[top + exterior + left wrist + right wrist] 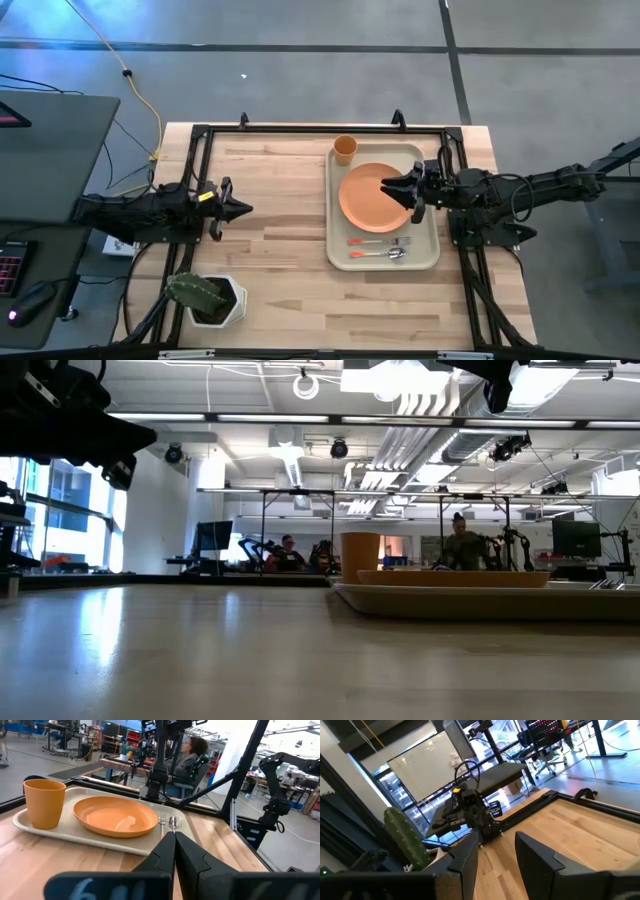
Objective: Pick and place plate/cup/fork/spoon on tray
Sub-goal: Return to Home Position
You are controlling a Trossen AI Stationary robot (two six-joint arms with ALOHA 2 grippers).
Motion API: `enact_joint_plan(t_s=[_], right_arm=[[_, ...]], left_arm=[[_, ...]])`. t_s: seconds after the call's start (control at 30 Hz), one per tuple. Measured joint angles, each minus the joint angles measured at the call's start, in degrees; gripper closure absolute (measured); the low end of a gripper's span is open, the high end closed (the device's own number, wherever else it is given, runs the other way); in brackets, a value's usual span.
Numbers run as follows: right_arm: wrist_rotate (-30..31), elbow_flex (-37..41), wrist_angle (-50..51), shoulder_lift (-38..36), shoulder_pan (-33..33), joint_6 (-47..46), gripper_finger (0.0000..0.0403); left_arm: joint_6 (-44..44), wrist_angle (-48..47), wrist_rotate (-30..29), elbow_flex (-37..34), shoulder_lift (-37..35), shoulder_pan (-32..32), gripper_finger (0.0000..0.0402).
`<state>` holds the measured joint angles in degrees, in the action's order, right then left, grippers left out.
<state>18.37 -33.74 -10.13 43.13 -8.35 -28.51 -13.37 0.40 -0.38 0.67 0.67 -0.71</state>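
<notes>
The beige tray [432, 250] lies on the right half of the table. On it rest the orange plate [365, 205], the orange cup [345, 150] upright at the far corner, and the fork [382, 241] and spoon [380, 254] side by side at the near end. My right gripper [392, 190] hangs above the plate, pointing level toward the table's left, open with nothing between its fingers [465, 855]. My left gripper [245, 209] is shut and holds nothing. It hovers over the table's left part and points at the tray [75, 835].
A green cactus in a white square pot [207, 298] stands at the near left corner. Black frame rails [300, 128] run along the far and side edges. Bare wood lies between the left gripper and the tray. People sit in the room behind.
</notes>
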Motion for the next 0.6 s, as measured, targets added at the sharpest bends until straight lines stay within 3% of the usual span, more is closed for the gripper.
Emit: enact_joint_plan(t_s=[0.17,0.3,0.4,0.6], right_arm=[[0.8,0.0,0.1,-0.6,0.0,-1.3,0.0285],[-0.2,0.0,5.8,-4.0,0.2,-2.3,0.0338],[-2.6,0.0,12.1,-9.3,0.2,-0.9,0.0392],[-3.8,0.8,22.1,-24.0,0.1,0.6,0.0400]], left_arm=[[0.0,0.0,-0.1,0.0,0.0,0.0,0.0401],[0.0,0.0,-0.1,0.0,0.0,0.0,0.0401],[0.0,0.0,-0.1,0.0,0.0,0.0,0.0401],[0.0,0.1,-0.1,0.0,0.0,0.0,0.0401]])
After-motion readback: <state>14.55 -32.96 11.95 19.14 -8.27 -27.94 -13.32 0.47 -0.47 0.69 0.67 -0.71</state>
